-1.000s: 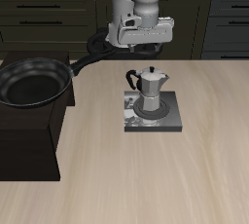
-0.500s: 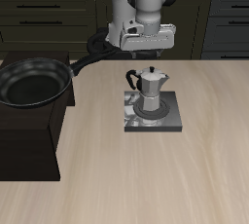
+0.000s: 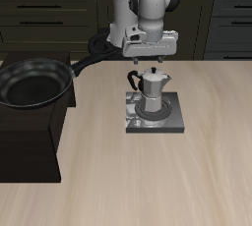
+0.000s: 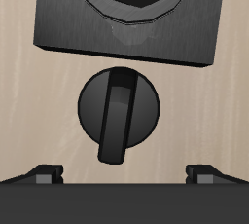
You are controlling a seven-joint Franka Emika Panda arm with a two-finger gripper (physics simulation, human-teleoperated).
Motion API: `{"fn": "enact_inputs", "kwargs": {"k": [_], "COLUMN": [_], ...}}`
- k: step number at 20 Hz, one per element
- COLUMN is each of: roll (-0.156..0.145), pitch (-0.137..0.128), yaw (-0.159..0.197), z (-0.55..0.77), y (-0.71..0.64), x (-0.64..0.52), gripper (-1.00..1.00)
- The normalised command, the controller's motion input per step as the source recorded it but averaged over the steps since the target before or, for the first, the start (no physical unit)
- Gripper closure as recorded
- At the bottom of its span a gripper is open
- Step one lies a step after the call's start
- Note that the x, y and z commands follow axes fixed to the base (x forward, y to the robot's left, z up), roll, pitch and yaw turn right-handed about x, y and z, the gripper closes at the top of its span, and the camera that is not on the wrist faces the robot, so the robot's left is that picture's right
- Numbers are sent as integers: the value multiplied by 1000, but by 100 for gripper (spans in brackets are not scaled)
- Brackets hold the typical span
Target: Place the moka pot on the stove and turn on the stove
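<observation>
Already the pot [image 3: 152, 92] stood on the stove [image 3: 173, 122], so we hung our gripper [image 3: 150, 57], jaws apart and empty, over the knob [image 4: 119, 111]. We judged it stiff and small; pinch its raised ridge, then twist.

Black knob [image 4: 119, 113] beside stove [image 4: 68, 33] plate

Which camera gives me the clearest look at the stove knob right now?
The wrist view. The stove knob sits mid-frame head-on, its raised grip bar clearly visible, just off the stove plate's edge. In the exterior view the knob is mostly hidden behind the moka pot.
</observation>
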Motion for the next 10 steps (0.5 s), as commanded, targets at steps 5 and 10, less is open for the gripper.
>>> {"fn": "enact_inputs", "kwargs": {"k": [5,10], "roll": [3,-3], "pitch": [15,34], "yaw": [24,-1], "z": [-185,-179], "y": [84,45], "x": [-24,-51], "gripper": [-100,-100]}}
